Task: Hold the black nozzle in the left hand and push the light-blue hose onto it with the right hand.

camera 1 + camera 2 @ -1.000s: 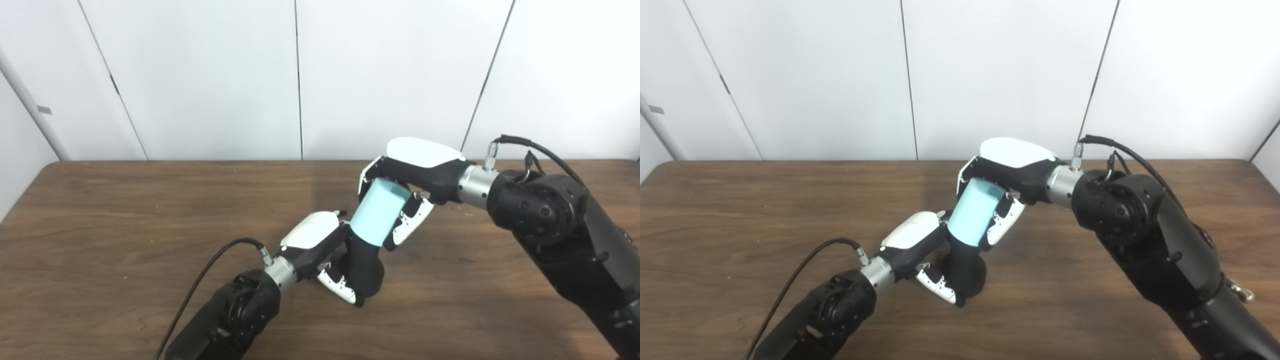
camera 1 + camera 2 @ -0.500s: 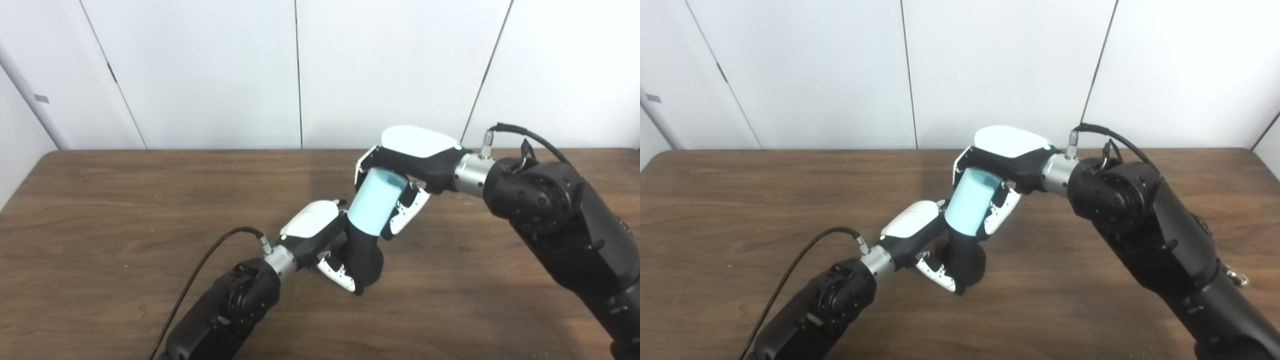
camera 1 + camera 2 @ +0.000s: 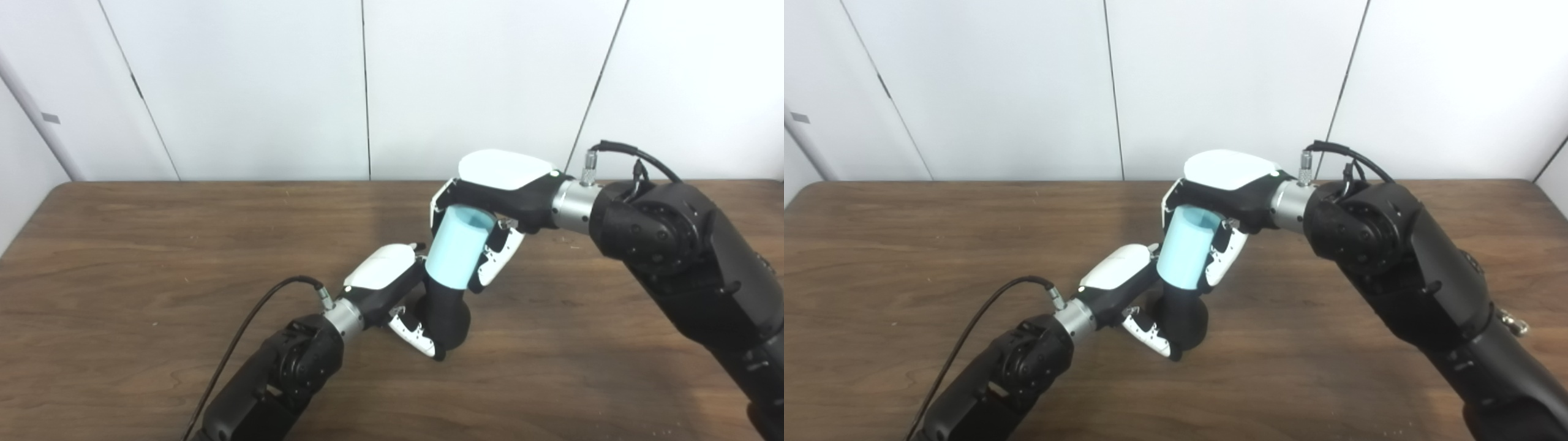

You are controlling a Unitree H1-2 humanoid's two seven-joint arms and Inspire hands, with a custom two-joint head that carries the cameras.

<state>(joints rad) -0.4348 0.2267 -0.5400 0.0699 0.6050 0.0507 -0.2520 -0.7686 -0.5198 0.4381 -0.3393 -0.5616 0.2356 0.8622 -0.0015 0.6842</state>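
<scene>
Left hand (image 3: 392, 288) closed on bulbous matte-black nozzle (image 3: 446, 315); right hand (image 3: 490, 202) wrapped round light-blue cylindrical hose (image 3: 454, 248), already seated over nozzle neck; further push possibly outstanding.

Light-blue hose (image 3: 454, 247), black nozzle (image 3: 446, 312), brown wood-grain table (image 3: 122, 275).

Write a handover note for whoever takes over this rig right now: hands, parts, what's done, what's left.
Left robot hand: shut on the black nozzle, held low over the table.
Right robot hand: shut on the light-blue hose.
Done: the hose's lower end sits over the nozzle's top, both tilted in line.
Left: how deep it is seated cannot be seen; probably push further, then release.
</scene>
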